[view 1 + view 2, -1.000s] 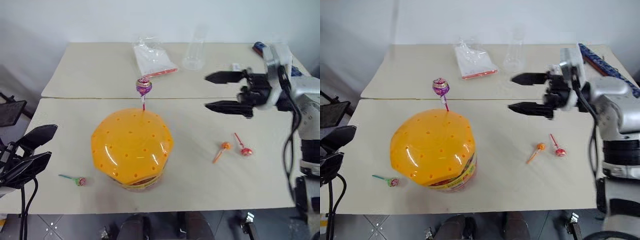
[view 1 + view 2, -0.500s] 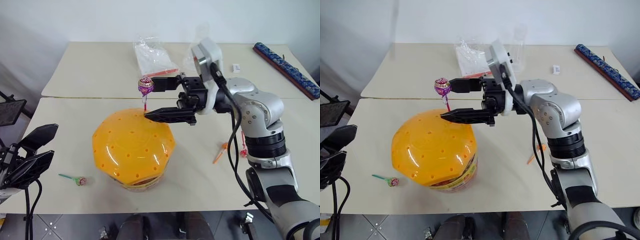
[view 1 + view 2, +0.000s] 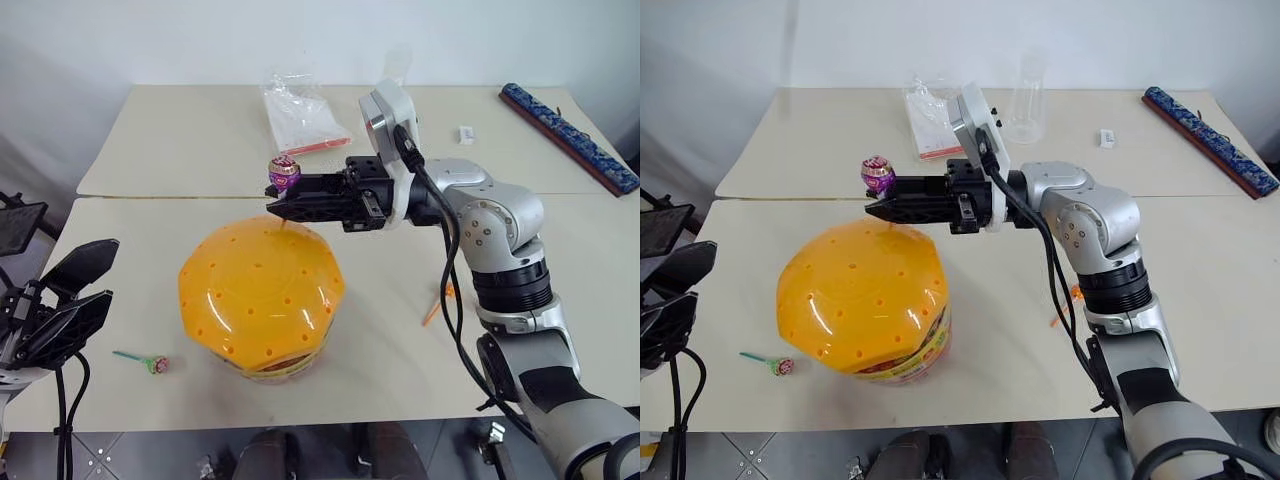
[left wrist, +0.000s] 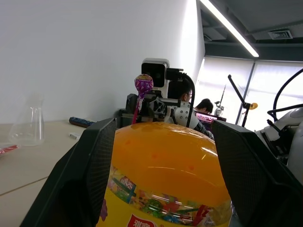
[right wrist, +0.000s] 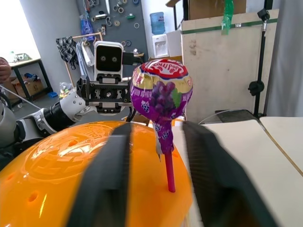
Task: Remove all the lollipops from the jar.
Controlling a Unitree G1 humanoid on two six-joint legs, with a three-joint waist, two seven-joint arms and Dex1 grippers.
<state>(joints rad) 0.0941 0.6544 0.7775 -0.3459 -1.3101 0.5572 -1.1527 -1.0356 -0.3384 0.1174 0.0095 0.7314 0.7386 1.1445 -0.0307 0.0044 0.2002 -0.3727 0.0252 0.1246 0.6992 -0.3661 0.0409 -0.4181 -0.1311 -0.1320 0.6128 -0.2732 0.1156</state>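
1. Last lollipop in the jar: the purple lollipop point(image 3: 284, 172), standing upright with its red stick in a hole at the far top of the orange dome of the jar point(image 3: 262, 290). Jar itself on the near part of the bench point(image 3: 180, 140).
2. Right gripper point(image 3: 285, 205) level, reaching in from the right, set about the stick just under the candy head and just above the dome. Narrow as seen from the head; whether already clamped on the stick, cannot tell. From its wrist view, some gap to each side of the stick.
3. Close fully on the stick, not on the wrapped head; better to confirm the stick is centred first, otherwise likely to bend or slip aside.
4. Pull straight up along the line of the stick. Probably a tight hole, so no sideways drag, which could tip the jar or snap the stick.
5. Keep the underside of the gripper off the dome while lifting.
6. Left gripper point(image 3: 108, 272) part open and holding nothing, well apart to the left of the jar; useful for steadying the jar if the dome rises with the stick.
7. Lay the candy on the bench away from the jar, for example near the green-stick lollipop point(image 3: 155, 362) lying at the left front.
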